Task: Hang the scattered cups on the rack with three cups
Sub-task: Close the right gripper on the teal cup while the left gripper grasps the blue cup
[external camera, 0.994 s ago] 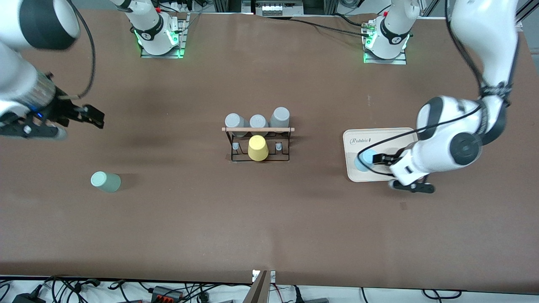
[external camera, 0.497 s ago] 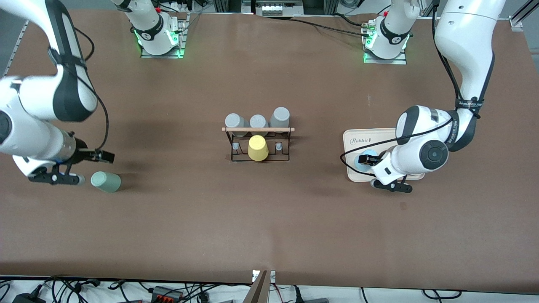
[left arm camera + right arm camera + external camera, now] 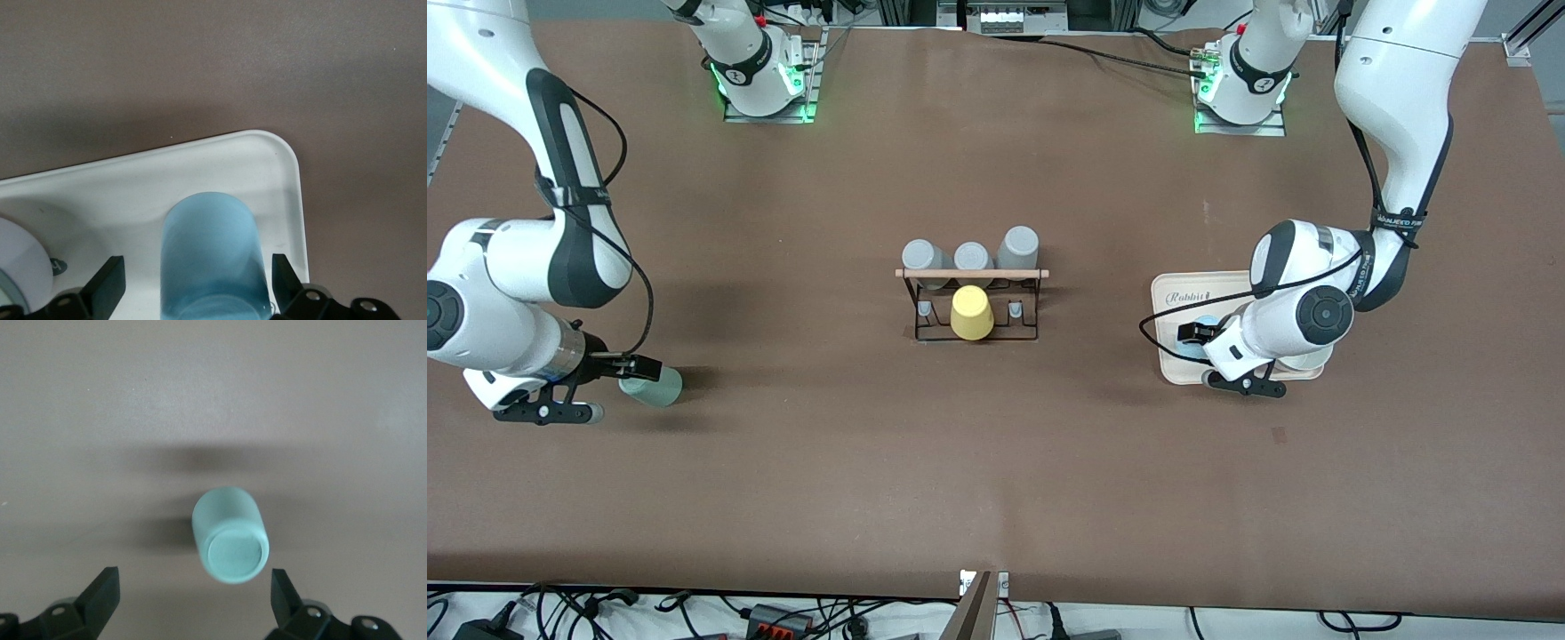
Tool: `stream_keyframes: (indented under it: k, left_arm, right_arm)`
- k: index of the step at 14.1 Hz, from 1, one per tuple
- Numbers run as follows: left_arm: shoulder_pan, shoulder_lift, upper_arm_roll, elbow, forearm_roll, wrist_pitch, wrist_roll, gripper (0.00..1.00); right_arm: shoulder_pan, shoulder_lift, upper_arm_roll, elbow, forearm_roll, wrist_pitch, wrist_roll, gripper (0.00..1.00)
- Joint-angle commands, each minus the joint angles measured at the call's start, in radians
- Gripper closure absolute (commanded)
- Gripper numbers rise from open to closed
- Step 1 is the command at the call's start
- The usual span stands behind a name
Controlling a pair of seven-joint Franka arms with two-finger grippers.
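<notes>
**Left gripper at its cup, right still coming down to its cup, fingers spread**

Front view: the rack [image 3: 971, 302] stands mid-table, wooden rod across the top, a yellow cup [image 3: 971, 312] on its front pegs and three grey cups [image 3: 969, 257] along the side nearer the robots' bases. The green cup [image 3: 654, 388] lies on its side on the table toward the right arm's end; the right gripper [image 3: 618, 389] is still above it, coming down. The blue cup [image 3: 1202, 331] sits on the cream tray [image 3: 1183, 289] toward the left arm's end, mostly covered by the left gripper [image 3: 1199, 356].

Left wrist view: blue cup lies between the fingers [image 3: 110, 283], gaps visible on both sides, no contact seen. It lies near the tray's rounded corner.

Right wrist view: green cup's closed end faces the camera. Fingers [image 3: 101, 590] wide apart, cup still beyond their tips, not touched
</notes>
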Motion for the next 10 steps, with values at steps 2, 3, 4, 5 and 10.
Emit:
stream_keyframes:
  k: [2, 3, 4, 5, 10]
  left_arm:
    - [-0.005, -0.048, 0.001, -0.037, 0.018, -0.018, -0.023, 0.14]
    - [-0.005, -0.058, 0.001, -0.038, 0.018, -0.024, -0.023, 0.17]
    - [-0.005, -0.059, 0.001, -0.040, 0.018, -0.030, -0.025, 0.21]
    - [-0.007, -0.061, 0.001, -0.043, 0.018, -0.035, -0.031, 0.25]
    - [-0.003, -0.070, -0.010, -0.060, 0.018, -0.037, -0.046, 0.26]
  right_arm:
    - [-0.041, 0.066, 0.008, 0.017, -0.023, 0.080, -0.073, 0.00]
    - [-0.047, 0.078, 0.008, 0.017, -0.025, 0.089, -0.085, 0.00]
    - [-0.053, 0.087, 0.008, 0.014, -0.023, 0.096, -0.100, 0.00]
    - [-0.058, 0.097, 0.008, 0.006, -0.023, 0.105, -0.100, 0.00]
    - [-0.055, 0.091, 0.012, -0.009, -0.017, 0.100, -0.096, 0.00]
